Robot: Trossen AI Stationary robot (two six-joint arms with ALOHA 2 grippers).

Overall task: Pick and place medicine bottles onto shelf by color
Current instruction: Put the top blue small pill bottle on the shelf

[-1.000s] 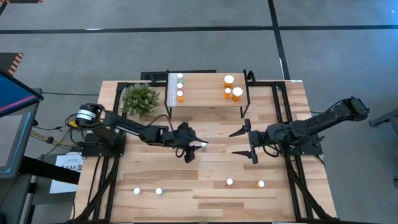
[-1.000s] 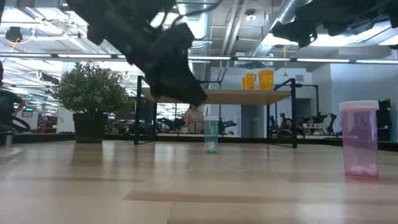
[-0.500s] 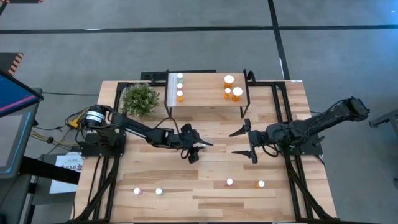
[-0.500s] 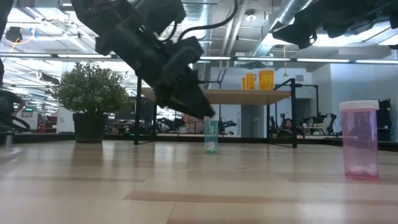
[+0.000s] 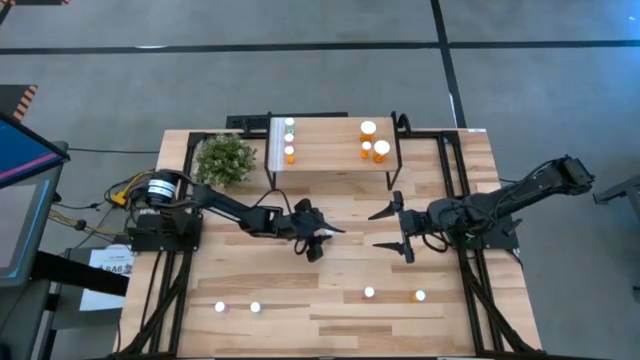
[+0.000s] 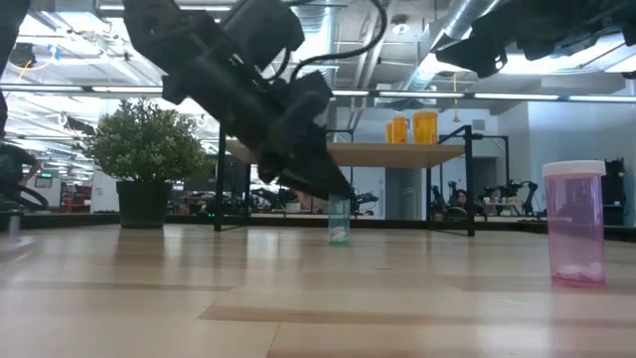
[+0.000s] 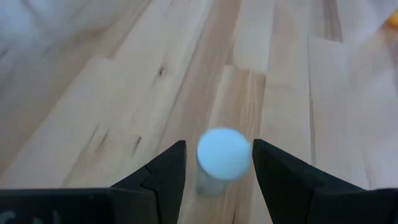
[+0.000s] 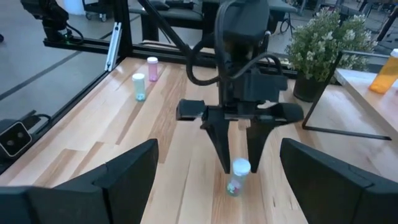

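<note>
Centring comes first: our left pincer (image 7: 214, 180) stands open astride the green bottle (image 7: 222, 157) upright mid-table (image 5: 340, 300), gripping nothing, so we should lower squarely before closing.

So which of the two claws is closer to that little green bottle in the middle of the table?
The left gripper. Its open fingers straddle the green bottle, while the right gripper hovers open farther off to the side.
</note>
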